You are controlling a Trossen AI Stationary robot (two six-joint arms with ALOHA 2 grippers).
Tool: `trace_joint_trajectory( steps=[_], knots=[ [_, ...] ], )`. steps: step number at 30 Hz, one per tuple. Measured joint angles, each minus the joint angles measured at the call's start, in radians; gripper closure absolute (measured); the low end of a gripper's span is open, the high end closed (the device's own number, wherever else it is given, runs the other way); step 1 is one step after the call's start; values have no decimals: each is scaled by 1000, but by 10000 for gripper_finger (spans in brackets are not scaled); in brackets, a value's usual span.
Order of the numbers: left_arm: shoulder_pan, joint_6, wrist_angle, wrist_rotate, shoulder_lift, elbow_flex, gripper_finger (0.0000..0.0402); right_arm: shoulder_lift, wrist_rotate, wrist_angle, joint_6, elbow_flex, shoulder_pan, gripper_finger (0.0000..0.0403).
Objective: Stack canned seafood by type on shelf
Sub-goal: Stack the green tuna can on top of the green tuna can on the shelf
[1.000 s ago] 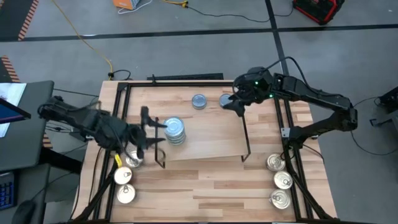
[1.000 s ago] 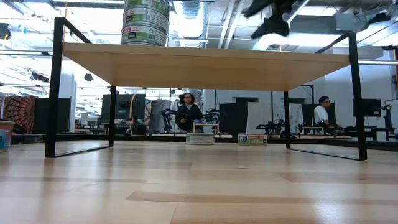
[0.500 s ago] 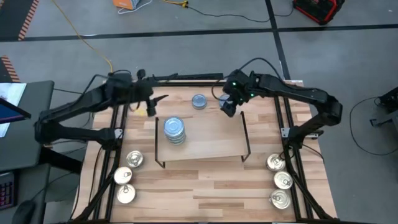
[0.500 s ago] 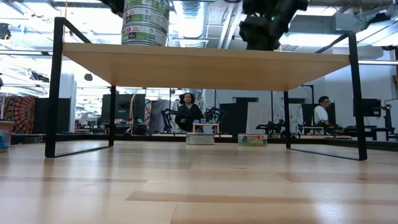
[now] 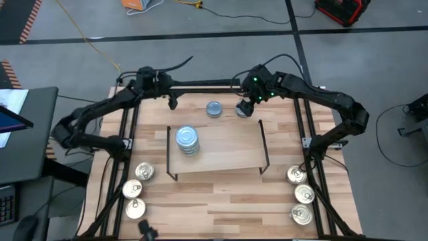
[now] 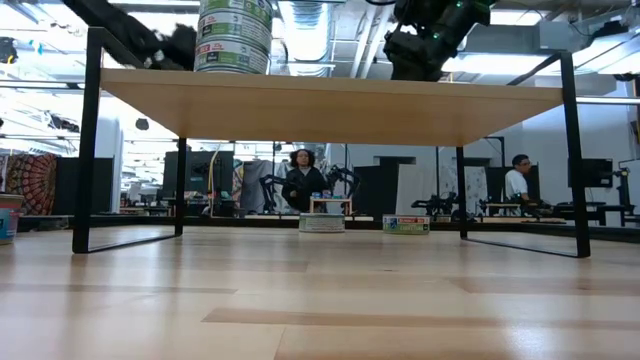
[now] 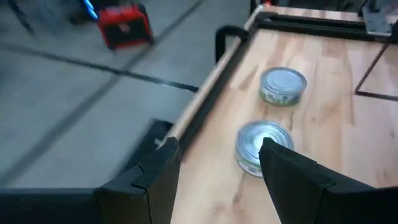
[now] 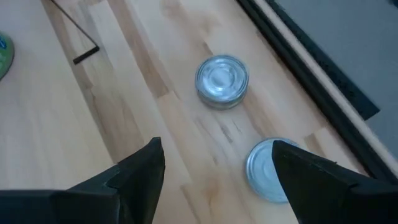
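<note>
From where I stand, the small low shelf [image 5: 221, 144] with its light wooden top and thin black wire legs sits mid-table, and a stack of dull blue-grey flat round tins [image 5: 188, 140] stands on its left part, also showing in the low view [image 6: 234, 36]. Two more loose blue-grey tins lie on the bare wooden tabletop [image 5: 234, 207] behind the shelf, one [image 5: 214, 109] left of the other [image 5: 243, 108], near each other but apart. The right gripper [image 5: 246, 109] hangs high over the second of these, fingers spread wide, both tins showing between them in its wrist view [image 8: 222, 79]. The left gripper [image 5: 172, 102] reaches over the table's far edge, fingers apart. Three shiny silver-gold pull-tab tins [image 5: 134, 189] sit in a row at the near left, three more [image 5: 300, 194] at the near right
</note>
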Motion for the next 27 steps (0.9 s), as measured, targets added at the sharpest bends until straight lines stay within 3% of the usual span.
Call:
trace_joint_trajectory(
  steps=[5,12,16,19,27],
  knots=[
    [32,-100,7,50,218,69,191,-1,0,19,-12,0,-6,85],
    [0,-79,10,45,420,204,191,-32,0,-60,-55,-1,-5,85],
    [-55,34,20,48,454,239,191,-104,0,-33,-88,-22,-3,85],
    [-109,119,59,45,454,236,191,-192,1,86,-98,-99,-5,85],
    [-175,104,127,24,454,236,191,-413,1,381,-10,-379,-11,85]
  ],
)
